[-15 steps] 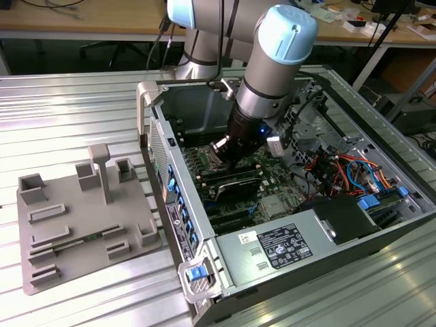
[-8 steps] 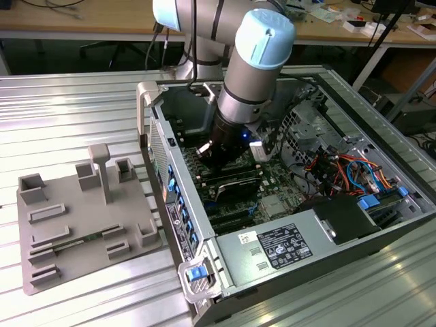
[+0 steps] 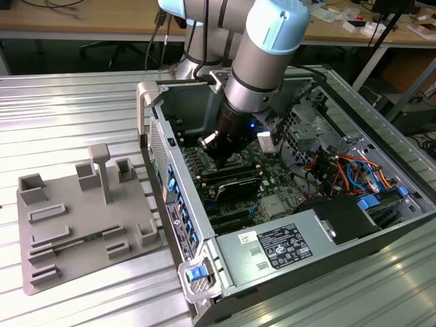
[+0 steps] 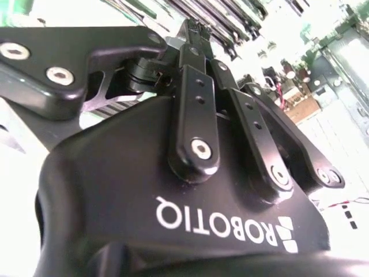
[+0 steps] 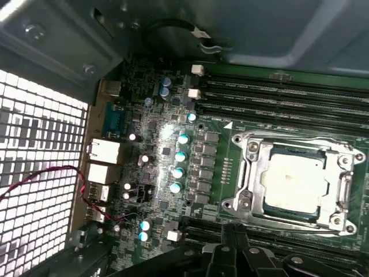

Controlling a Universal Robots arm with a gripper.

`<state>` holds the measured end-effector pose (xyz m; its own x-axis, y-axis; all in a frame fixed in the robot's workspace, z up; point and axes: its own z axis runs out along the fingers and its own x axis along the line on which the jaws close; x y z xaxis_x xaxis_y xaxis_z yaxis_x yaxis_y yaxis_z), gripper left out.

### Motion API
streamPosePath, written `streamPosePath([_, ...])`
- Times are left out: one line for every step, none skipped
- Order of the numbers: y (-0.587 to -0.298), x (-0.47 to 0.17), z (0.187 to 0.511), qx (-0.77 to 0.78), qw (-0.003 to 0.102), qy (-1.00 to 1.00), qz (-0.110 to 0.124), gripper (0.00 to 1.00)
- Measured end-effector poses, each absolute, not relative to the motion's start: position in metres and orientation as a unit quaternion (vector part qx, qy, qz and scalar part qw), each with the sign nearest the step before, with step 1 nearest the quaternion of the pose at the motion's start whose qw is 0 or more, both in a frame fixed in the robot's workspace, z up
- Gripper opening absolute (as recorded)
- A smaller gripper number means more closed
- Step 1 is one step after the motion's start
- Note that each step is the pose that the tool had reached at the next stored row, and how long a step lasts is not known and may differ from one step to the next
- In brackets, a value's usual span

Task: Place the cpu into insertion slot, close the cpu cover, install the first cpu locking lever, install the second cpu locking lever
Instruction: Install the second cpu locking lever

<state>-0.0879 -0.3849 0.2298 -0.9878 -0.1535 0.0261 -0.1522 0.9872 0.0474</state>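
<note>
In the first wrist view the cpu, a flat square chip with a pale silvery top, lies in the insertion slot on the green motherboard. The cpu cover, a silvery frame plate, lies flat around it with the chip showing through its window. A thin metal lever runs along one side of the frame. My gripper looks shut, its fingers meeting at the tips with nothing visible between them. In the exterior view the gripper hangs low inside the open computer case, just above the board.
Long black memory slots flank the socket. A power supply, a bundle of coloured cables and drive bays crowd the exterior view's right. A grey fixture tray sits on the ribbed metal table at the exterior view's left. A red wire crosses the rear grille.
</note>
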Motion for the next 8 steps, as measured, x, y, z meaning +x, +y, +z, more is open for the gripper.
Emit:
streamPosePath([-0.385,-0.080,0.230,0.077,0.019,-0.997,-0.024,0.11])
streamPosePath([-0.385,-0.075,0.230,0.077,0.022,-0.997,-0.025,0.11])
streamPosePath([-0.386,-0.070,0.230,0.077,0.025,-0.996,-0.025,0.11])
streamPosePath([-0.386,-0.063,0.230,0.076,0.029,-0.996,-0.026,0.11])
streamPosePath([-0.386,-0.057,0.230,0.076,0.032,-0.996,-0.027,0.11])
streamPosePath([-0.386,-0.053,0.229,0.076,0.034,-0.996,-0.028,0.11])
streamPosePath([-0.387,-0.046,0.229,0.076,0.038,-0.996,-0.029,0.11])
streamPosePath([-0.388,-0.042,0.229,0.076,0.041,-0.996,-0.030,0.11])
